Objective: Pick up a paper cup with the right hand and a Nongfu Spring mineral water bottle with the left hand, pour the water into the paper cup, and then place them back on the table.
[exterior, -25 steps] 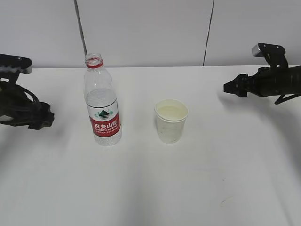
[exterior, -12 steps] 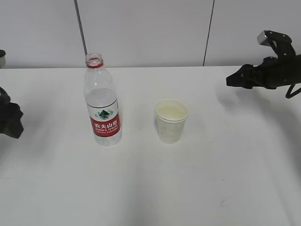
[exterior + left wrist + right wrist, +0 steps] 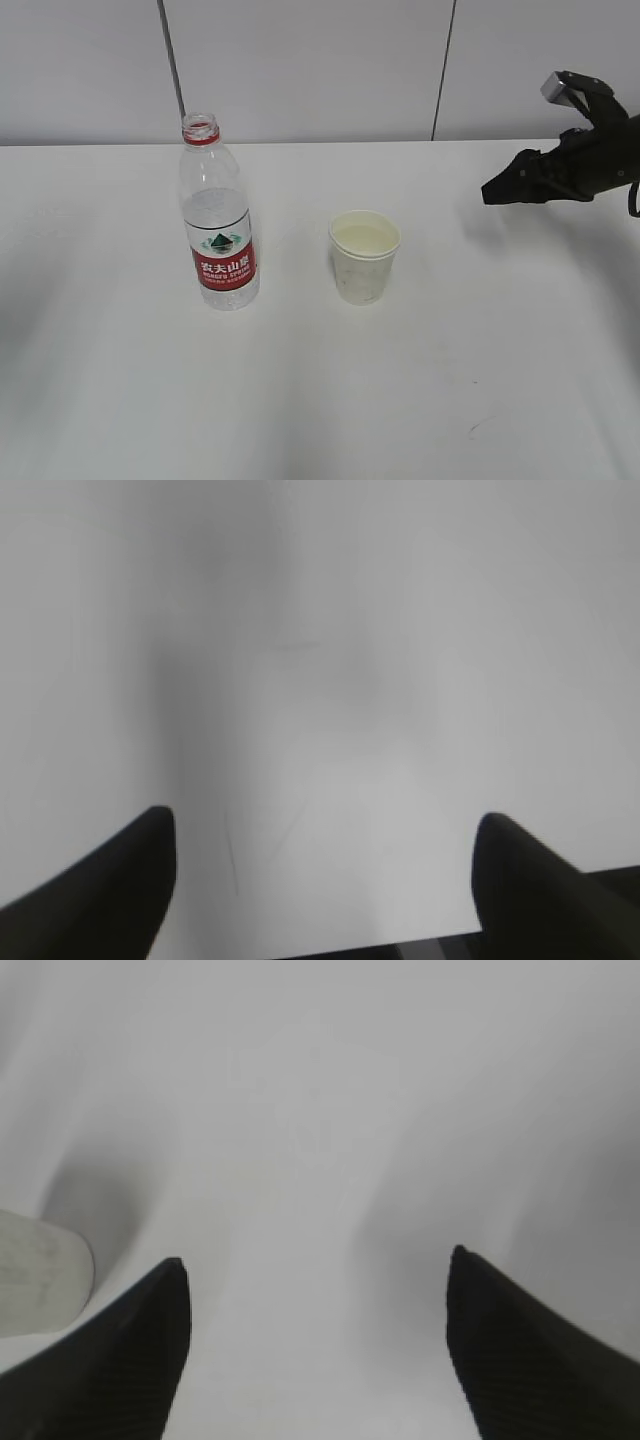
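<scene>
The Nongfu Spring bottle (image 3: 218, 220) stands upright and uncapped on the white table (image 3: 320, 400), left of centre, partly filled. The paper cup (image 3: 364, 256) stands to its right with liquid inside; part of it shows at the left edge of the right wrist view (image 3: 40, 1270). My right gripper (image 3: 492, 192) hovers at the far right, well apart from the cup; in the right wrist view (image 3: 315, 1280) its jaws are wide apart and empty. My left arm is out of the exterior view; in the left wrist view my left gripper (image 3: 325, 830) is open over bare table.
A grey panelled wall (image 3: 320, 60) with two vertical seams runs behind the table. A small dark scuff (image 3: 478, 430) marks the table at the front right. The table's front edge shows at the bottom of the left wrist view (image 3: 420, 948).
My left arm has drawn back to the left and left the exterior view. My right gripper has moved right and up a little. Bottle and cup have not moved.
</scene>
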`<state>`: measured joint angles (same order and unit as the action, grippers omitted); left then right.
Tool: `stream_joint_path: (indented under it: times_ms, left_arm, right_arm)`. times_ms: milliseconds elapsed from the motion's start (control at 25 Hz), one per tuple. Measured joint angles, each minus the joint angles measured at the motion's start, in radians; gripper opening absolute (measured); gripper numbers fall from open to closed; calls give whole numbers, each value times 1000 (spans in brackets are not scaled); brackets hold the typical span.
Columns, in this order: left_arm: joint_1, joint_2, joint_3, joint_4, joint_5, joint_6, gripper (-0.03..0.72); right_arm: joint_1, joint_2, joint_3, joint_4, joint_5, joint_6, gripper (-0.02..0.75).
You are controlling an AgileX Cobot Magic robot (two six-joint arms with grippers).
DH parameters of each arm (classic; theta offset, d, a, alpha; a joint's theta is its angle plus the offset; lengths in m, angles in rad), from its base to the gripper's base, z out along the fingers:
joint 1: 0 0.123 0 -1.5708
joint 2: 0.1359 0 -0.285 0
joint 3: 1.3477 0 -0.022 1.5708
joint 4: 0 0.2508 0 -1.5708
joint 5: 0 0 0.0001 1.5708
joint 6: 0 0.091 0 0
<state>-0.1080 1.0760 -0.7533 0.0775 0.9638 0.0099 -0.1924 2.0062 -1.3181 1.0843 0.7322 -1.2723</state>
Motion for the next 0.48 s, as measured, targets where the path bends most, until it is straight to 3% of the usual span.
stream_joint_path:
  times_ms: [480]
  left_arm:
    - [0,-470,140,-3,126,-52,554]
  right_arm:
    - [0,0,0,-33,48,33,589]
